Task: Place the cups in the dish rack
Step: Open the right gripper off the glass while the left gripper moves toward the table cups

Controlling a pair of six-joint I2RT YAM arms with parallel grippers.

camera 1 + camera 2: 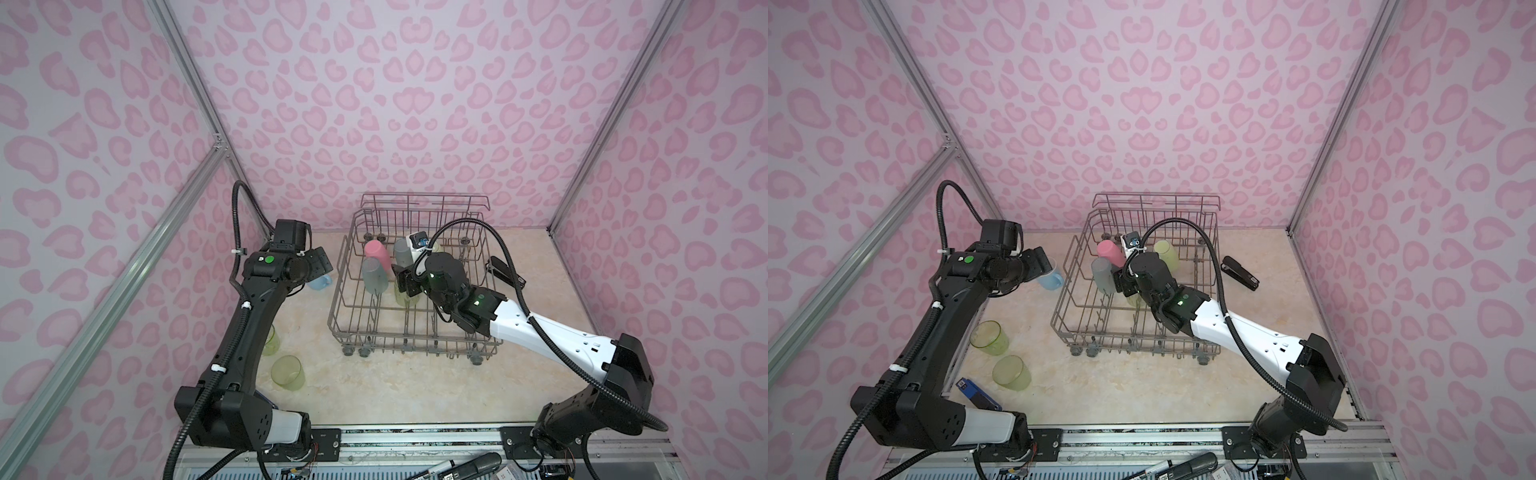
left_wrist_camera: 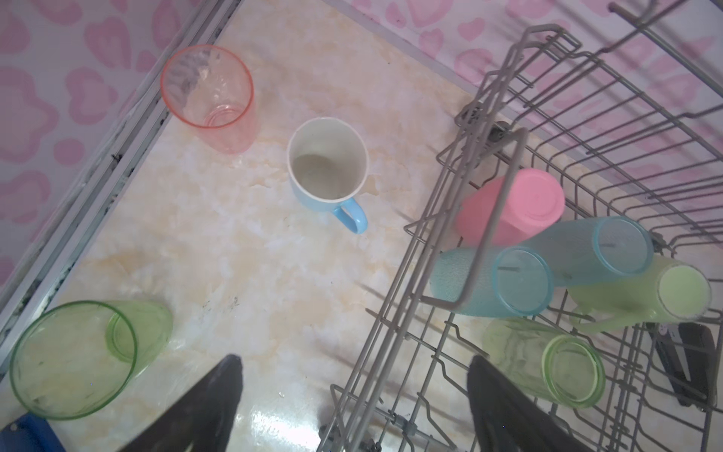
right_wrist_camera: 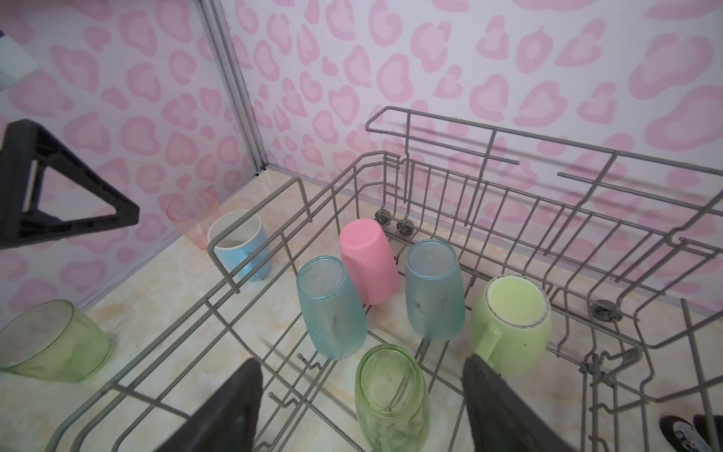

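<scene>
Salmon cup (image 2: 209, 98) in wrist views only; left hand (image 2: 354, 360), right hand (image 3: 360, 360) spread wide, empty.

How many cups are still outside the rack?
4. A salmon tumbler and a blue mug stand left of the rack near the back; a green tumbler sits nearer the front, another nearer still. The left arm may hide more.

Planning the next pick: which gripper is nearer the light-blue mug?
Left. The left gripper hovers near the light-blue mug, outside the dish rack; the right gripper is over the rack.
</scene>
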